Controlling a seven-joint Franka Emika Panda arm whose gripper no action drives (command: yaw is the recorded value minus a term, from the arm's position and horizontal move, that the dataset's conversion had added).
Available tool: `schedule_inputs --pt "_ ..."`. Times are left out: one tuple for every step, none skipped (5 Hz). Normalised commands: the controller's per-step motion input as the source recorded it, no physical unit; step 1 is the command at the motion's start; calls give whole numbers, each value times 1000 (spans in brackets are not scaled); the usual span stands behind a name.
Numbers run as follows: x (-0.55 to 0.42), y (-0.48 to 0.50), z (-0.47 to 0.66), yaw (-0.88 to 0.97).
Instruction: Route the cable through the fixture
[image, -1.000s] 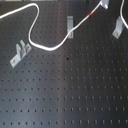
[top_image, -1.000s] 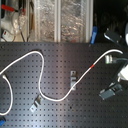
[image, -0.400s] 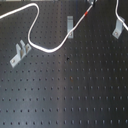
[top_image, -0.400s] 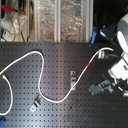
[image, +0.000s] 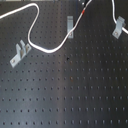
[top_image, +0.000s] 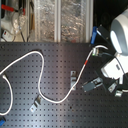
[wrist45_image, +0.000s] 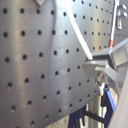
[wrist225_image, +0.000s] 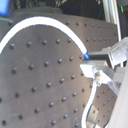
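Second exterior view shows my gripper near the breadboard's right edge; whether it is clenched I cannot tell. The cable snakes across past the middle fixture, probably awaiting routing.

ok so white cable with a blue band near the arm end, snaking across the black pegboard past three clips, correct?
Yes: the cable has a blue band at the gripper, and also a red band, as the second exterior view shows; it also shows red in the first exterior view. The rest holds: white cable, black pegboard, three clips.
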Motion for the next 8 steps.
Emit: schedule_inputs --pt "187 -561 125 94" --pt "-20 28 0 0" --pt "77 261 15 209" --pt "184 369 153 271" --pt "147 237 -1 351" --pt "18 9 0 0" --pt "259 172 56 440" --pt "57 102 72 771"
